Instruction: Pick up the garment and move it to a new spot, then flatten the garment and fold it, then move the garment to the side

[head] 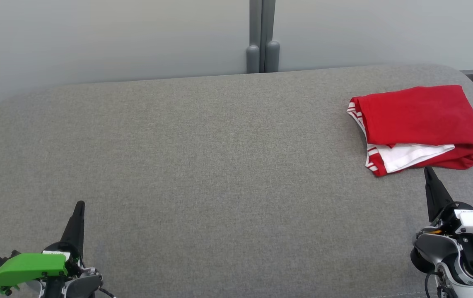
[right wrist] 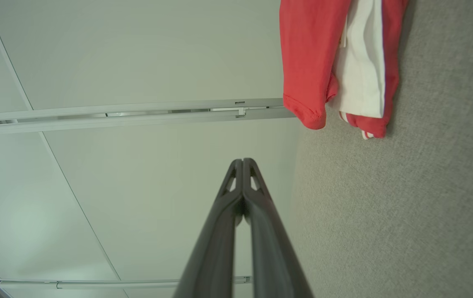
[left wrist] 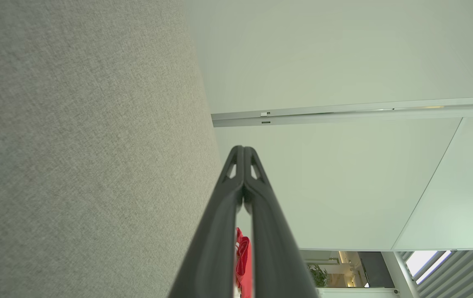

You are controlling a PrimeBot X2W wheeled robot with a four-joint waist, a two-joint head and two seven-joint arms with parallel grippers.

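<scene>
You'll find the folded red garment with white striped trim [head: 418, 120] lying near the right end of the grey fabric-covered table [head: 203, 157], toward its far edge. Your right gripper [head: 428, 170] points at the garment's near edge, its tip just short of the cloth, with its dark fingers [right wrist: 261, 231] pressed together on nothing. Well apart, at the near left, your left gripper [head: 80, 205] hangs over bare table, its fingers [left wrist: 261, 215] likewise pressed together and empty.
</scene>
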